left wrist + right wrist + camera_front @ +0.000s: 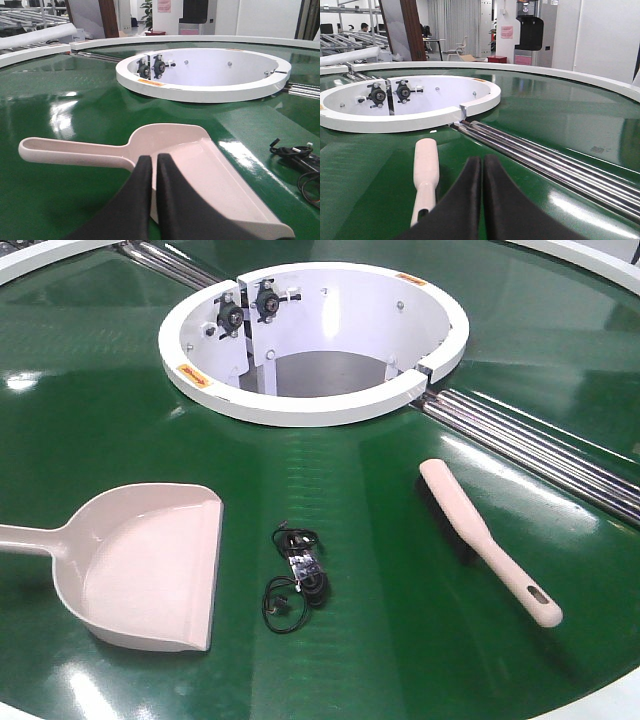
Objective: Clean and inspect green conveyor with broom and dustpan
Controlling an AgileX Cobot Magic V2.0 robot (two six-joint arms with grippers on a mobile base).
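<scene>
The green conveyor (380,660) fills the front view, with its white round central opening (312,340). The dustpan (150,565) lies at the left, handle pointing left, lip facing right. The broom (480,535) lies at the right, handle end nearest me. Neither gripper shows in the front view. In the left wrist view my left gripper (154,161) is shut and empty, above the dustpan (210,165) near where its handle joins the scoop. In the right wrist view my right gripper (482,161) is shut and empty, just right of the broom (426,167).
A small black tangle of cable with a metal part (298,578) lies on the belt between dustpan and broom; it also shows in the left wrist view (300,160). Steel roller strips (540,445) run from the opening to the right. White outer rims (590,260) bound the belt.
</scene>
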